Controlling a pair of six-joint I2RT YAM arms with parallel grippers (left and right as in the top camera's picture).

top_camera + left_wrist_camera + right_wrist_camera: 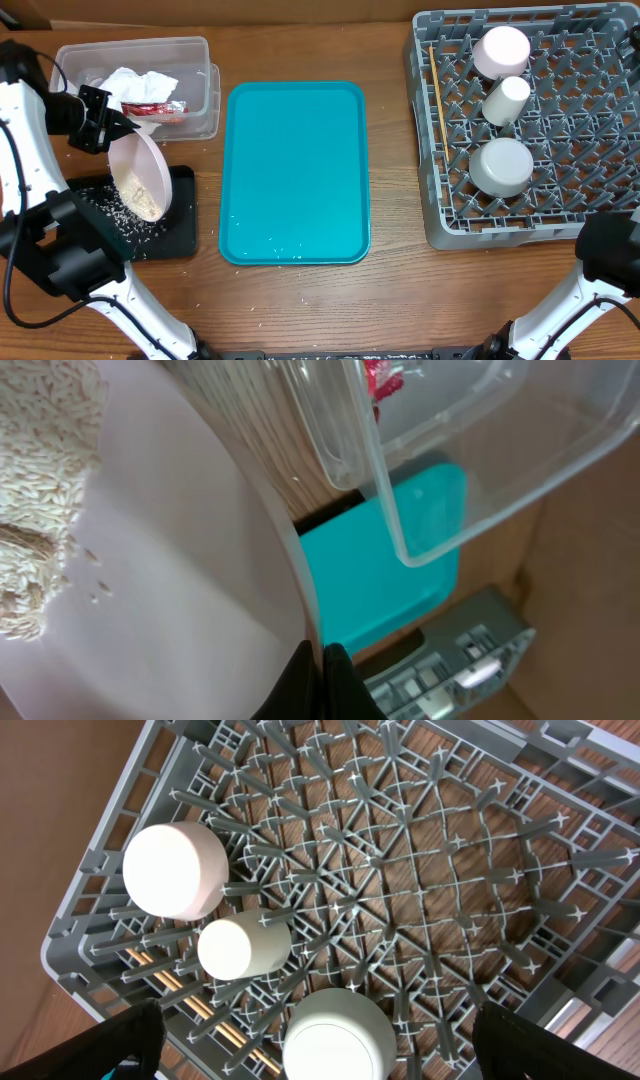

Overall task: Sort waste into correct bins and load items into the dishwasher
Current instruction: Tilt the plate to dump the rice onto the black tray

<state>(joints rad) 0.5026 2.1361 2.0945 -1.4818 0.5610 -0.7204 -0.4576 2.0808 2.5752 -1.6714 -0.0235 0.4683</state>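
At 9 o'clock, L gripper (108, 128): jaws clamped on rim of the plate (140, 165). Plate is tipped steeply, low edge over the black tray (183, 222).
rice (146, 203): heaped at plate's low edge, w/ loose grains scattered on black tray. L wrist view shows the pile clinging to plate face.
step: looks like you're mid-dump, tipping food scraps off the plate. Plate not emptied yet.
clear tub (196, 55): at 10 o'clock, holds napkin (135, 82) & red wrapper (155, 107). That waste looks sorted.
teal tray (295, 150): centre of table (300, 305), empty.
rack (422, 150): at 3 o'clock, carries white dish (500, 50), cup (505, 98) & grey bowl (501, 165), all mouth-down. chopsticks (437, 90) lie along its 9 o'clock wall.
R gripper (315, 1012): hangs over rack, jaws wide apart, holding nothing.
next move: prob. needs more tilt or a light shake so the heap slides off. Keep plate's low edge inside black tray rim or grains hit the table.
after that: plate is the last item outside the rack. Carry it over teal tray toward 3 o'clock & stand it on edge btwn pegs in the free half. The reach looks long for L arm, so plan a handover to R.
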